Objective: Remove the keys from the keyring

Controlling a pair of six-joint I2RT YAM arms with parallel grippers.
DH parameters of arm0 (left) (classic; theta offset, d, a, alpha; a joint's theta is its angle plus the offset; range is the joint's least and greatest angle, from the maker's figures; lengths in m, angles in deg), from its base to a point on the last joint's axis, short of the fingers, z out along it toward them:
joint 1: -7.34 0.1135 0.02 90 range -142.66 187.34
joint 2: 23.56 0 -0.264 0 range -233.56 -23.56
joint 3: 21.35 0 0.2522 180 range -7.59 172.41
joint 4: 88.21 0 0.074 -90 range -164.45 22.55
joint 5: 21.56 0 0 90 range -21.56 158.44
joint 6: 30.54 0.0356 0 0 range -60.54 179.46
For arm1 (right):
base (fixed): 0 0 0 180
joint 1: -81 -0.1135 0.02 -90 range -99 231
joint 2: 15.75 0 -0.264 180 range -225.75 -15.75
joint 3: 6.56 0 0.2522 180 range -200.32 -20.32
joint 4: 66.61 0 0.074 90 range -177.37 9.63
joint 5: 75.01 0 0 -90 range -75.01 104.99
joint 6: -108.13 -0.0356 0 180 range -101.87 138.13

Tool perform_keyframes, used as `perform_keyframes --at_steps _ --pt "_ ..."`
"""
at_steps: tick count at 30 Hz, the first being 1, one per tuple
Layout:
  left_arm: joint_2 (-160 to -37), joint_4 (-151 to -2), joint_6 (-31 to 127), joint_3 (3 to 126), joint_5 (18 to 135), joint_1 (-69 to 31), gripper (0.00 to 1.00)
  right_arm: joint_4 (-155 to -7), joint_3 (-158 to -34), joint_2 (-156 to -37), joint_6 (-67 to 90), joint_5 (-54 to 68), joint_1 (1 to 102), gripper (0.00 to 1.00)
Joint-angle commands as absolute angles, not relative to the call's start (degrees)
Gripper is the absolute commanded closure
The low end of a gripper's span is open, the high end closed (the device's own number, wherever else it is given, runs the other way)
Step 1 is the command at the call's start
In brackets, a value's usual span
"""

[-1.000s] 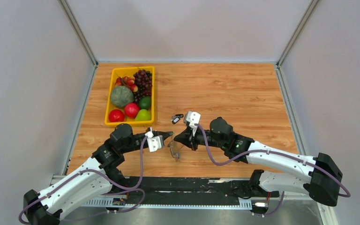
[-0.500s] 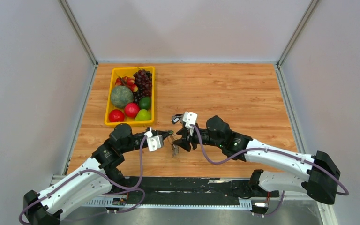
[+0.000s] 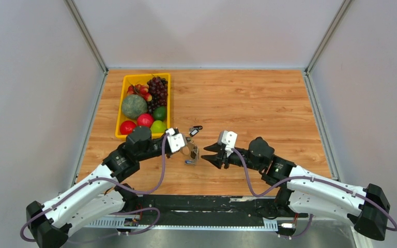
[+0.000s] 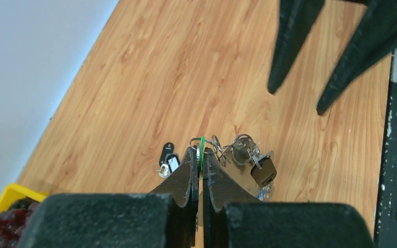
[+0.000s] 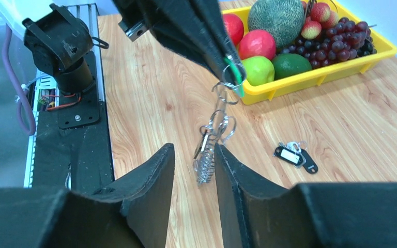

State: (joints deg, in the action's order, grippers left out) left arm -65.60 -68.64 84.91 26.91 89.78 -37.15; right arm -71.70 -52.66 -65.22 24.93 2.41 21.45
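My left gripper (image 4: 200, 152) is shut on a green tag (image 4: 202, 144) at the top of the keyring (image 5: 222, 121), a chain of silvery rings. From the rings hang the keys (image 4: 248, 155), among them one with a dark head (image 4: 263, 170) and a wire coil (image 5: 205, 165). The bunch (image 3: 192, 156) dangles above the wooden table. My right gripper (image 5: 194, 150) stands open and empty, just right of the bunch and not touching it. In the top view it (image 3: 208, 154) faces the left gripper (image 3: 184, 146).
A loose key with black tags (image 3: 195, 129) lies on the table behind the grippers; the right wrist view shows these tags (image 5: 294, 156) too. A yellow tray (image 3: 118, 116) of fruit stands at the back left. Grey walls enclose the table on three sides.
The right gripper has opened, let go of the bunch and drawn back to the right. The left gripper has shifted away from its base, still holding the bunch.
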Motion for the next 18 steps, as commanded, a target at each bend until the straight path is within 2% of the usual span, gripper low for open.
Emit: perform_keyframes --at_steps 1,11,18 --pt "-68.8 -62.5 74.2 35.7 82.9 -37.5 1.00 -61.4 -49.6 -63.9 24.4 -0.5 21.3 0.62" --pt "-77.5 -38.9 57.1 51.9 73.3 -37.5 1.00 -52.4 -48.7 -68.5 23.8 -1.5 21.3 0.62" --pt "-80.2 -28.6 52.0 59.3 73.9 -37.6 1.00 -44.8 -49.2 -72.6 24.5 -0.6 21.3 0.63"
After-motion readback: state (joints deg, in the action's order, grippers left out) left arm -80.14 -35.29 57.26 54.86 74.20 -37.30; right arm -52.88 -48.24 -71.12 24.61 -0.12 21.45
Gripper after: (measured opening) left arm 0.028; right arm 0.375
